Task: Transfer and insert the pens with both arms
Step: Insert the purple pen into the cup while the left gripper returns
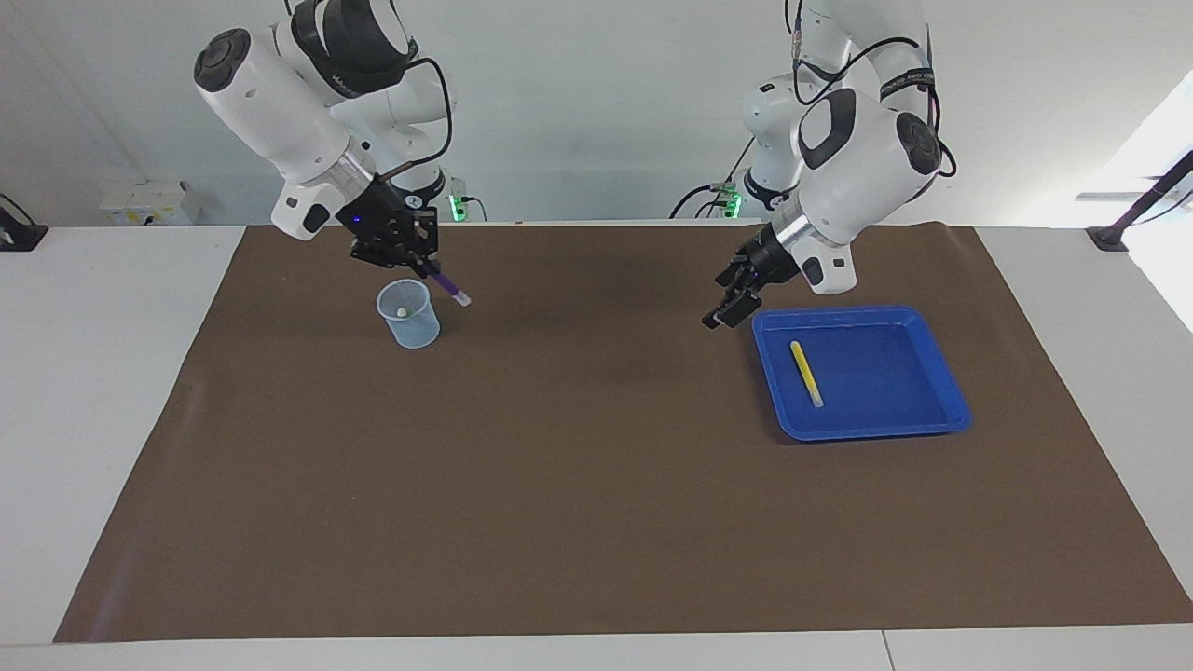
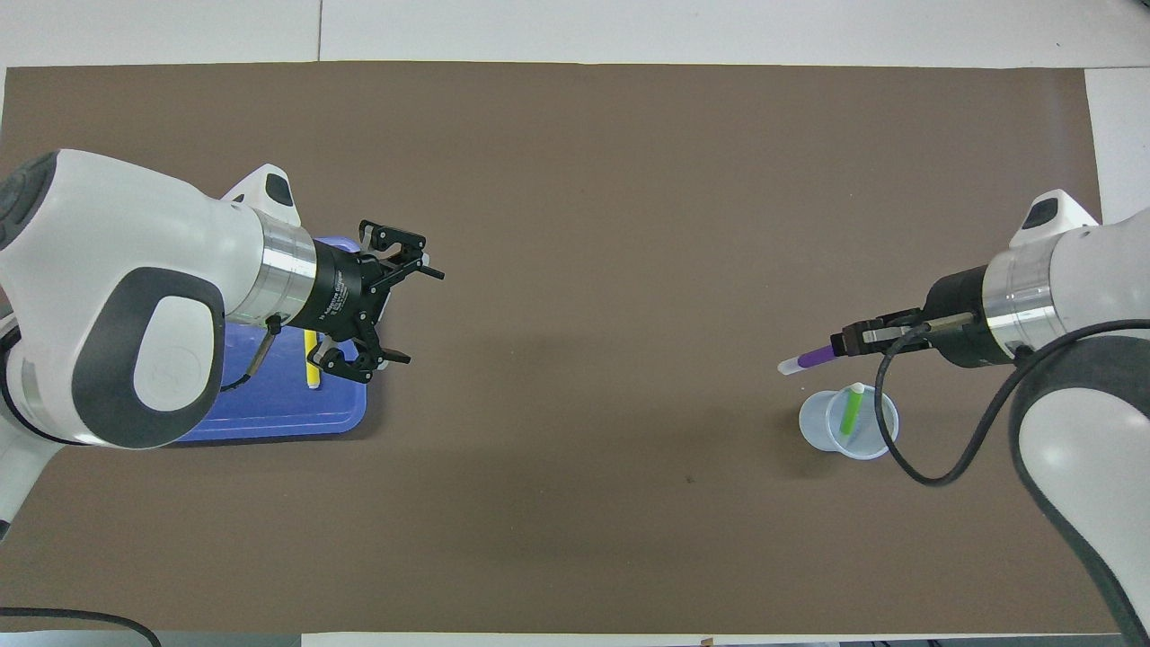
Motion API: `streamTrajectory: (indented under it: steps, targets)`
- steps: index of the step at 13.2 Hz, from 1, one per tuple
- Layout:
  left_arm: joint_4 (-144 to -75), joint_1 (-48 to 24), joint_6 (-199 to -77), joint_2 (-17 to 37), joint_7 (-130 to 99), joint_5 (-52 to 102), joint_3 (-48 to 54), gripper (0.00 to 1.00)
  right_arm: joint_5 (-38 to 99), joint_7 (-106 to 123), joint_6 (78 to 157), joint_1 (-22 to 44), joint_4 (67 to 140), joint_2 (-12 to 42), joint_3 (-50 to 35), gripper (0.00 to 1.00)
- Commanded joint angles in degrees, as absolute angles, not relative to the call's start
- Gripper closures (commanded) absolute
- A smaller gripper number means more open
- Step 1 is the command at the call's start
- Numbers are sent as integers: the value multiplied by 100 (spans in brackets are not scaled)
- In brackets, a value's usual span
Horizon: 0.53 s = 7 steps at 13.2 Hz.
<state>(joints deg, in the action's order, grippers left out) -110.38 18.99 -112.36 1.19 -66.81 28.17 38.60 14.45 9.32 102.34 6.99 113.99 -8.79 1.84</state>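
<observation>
Facing view shows me the right gripper (image 1: pixel 421 265) clamped on the purple pen (image 1: pixel 448 286), slanting pale end down beside the cup (image 1: pixel 408 314), not over its mouth. My left gripper (image 1: pixel 733 303), jaws apart, hangs by the tray (image 1: pixel 941 377) holding the yellow pen (image 1: pixel 806 373).

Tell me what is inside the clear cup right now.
The clear cup holds one green pen, leaning on the wall, pale end up. Its lower tip on the cup's bottom is hard to make out. The purple pen, held by the right gripper, is still outside.
</observation>
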Motion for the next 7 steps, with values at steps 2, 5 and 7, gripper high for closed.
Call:
streamTrajectory:
  steps: [2, 5, 7]
  targets:
    - [-11206, 2434, -11101, 0, -4979, 2052, 3832, 0, 721, 1485, 10177, 344, 11942, -1045, 105, 100]
    - [-11407, 2653, -11180, 61, -3066, 1382, 3823, 0, 703, 1433, 10239, 325, 12181, -1072, 97, 100]
    - [-11522, 2724, -11276, 175, -1746, 986, 3823, 0, 712, 1433, 10370, 334, 12417, -1072, 97, 100]
